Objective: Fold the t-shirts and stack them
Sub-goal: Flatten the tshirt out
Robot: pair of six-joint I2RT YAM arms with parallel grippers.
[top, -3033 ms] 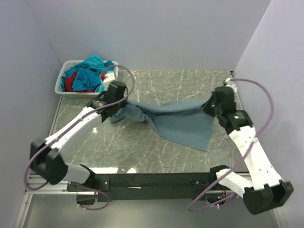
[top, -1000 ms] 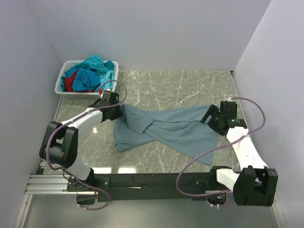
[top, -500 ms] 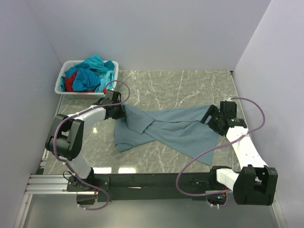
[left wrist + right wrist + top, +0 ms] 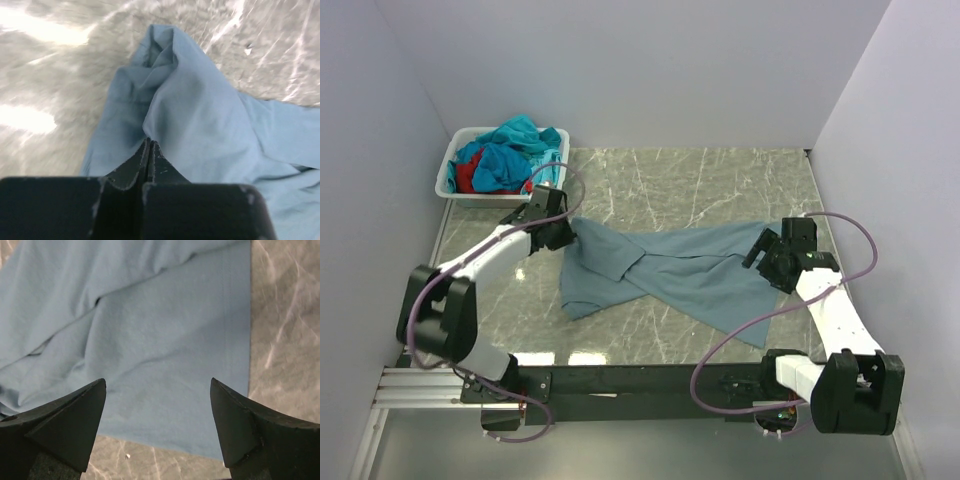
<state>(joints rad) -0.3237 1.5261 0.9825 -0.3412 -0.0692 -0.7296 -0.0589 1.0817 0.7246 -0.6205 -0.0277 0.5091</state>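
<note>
Your left gripper (image 4: 150, 144): jaws shut tight, pinching a bunched corner of the plain grey-blue cloth t-shirt (image 4: 690, 270). Your right gripper (image 4: 157, 384): jaws spread wide above the hem, holding nothing. The shirt lies rumpled, its long axis running away from the white plastic basket (image 4: 445, 182). Left arm has the basket end, right arm the far end. The next grab likely falls to the right.

A grey-green marbled table (image 4: 700, 180) carries a grey-blue t-shirt (image 4: 680, 270), lying rumpled and partly spread across its middle. A white plastic basket (image 4: 446, 178) sits at the far left corner, heaped with bright shirts (image 4: 510, 160) in teal, blue and red.
</note>
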